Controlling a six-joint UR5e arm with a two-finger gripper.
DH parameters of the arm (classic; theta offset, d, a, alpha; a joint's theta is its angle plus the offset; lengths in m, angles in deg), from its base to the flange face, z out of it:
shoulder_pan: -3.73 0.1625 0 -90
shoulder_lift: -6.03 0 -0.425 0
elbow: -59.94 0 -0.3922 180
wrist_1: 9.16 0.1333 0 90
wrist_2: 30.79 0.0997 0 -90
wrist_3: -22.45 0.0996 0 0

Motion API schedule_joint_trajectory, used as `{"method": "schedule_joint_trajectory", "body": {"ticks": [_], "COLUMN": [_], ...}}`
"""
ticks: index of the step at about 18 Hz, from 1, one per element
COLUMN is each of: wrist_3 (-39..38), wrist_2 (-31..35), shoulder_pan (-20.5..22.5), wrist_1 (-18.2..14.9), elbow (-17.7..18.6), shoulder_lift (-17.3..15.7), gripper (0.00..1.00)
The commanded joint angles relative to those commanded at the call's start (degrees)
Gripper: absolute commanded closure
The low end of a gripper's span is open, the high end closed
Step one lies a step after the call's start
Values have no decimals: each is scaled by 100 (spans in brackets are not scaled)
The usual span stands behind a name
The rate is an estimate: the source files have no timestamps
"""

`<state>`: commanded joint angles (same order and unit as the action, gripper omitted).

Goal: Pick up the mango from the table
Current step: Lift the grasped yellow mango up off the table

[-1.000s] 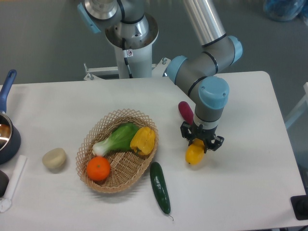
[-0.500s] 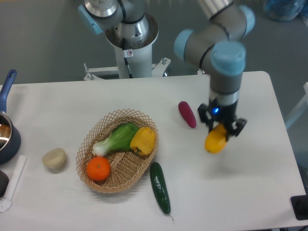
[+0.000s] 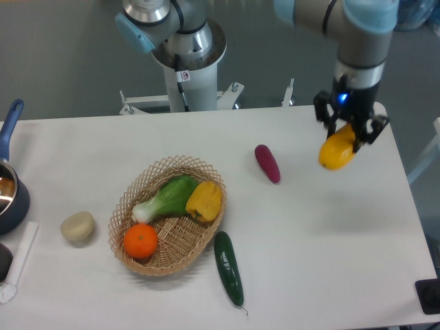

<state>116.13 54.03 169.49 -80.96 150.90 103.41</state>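
Observation:
The mango (image 3: pixel 337 152), a smooth yellow-orange oval, hangs in the air well above the white table (image 3: pixel 330 234) at the right. My gripper (image 3: pixel 350 131) is shut on its upper end, its black fingers on either side of the fruit. The arm reaches down from the top right of the camera view. Below the mango only bare tabletop shows.
A purple eggplant (image 3: pixel 267 163) lies left of the held fruit. A wicker basket (image 3: pixel 169 213) holds a bok choy, a yellow pepper (image 3: pixel 204 200) and an orange (image 3: pixel 141 240). A cucumber (image 3: pixel 228 267) lies by the basket, a pale potato (image 3: pixel 78 226) and a blue pot (image 3: pixel 9 193) at the left.
The gripper has risen and moved right and back with the mango, which was resting on the table a second ago and is now held high above it.

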Motion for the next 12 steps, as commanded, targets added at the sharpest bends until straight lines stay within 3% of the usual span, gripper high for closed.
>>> {"method": "schedule_joint_trajectory", "body": {"ticks": [12], "wrist_3": [18], "wrist_2": [-352], "shoulder_pan": [255], "wrist_1": [-9], "elbow": [9], "shoulder_lift": [-97], "gripper": [70]}}
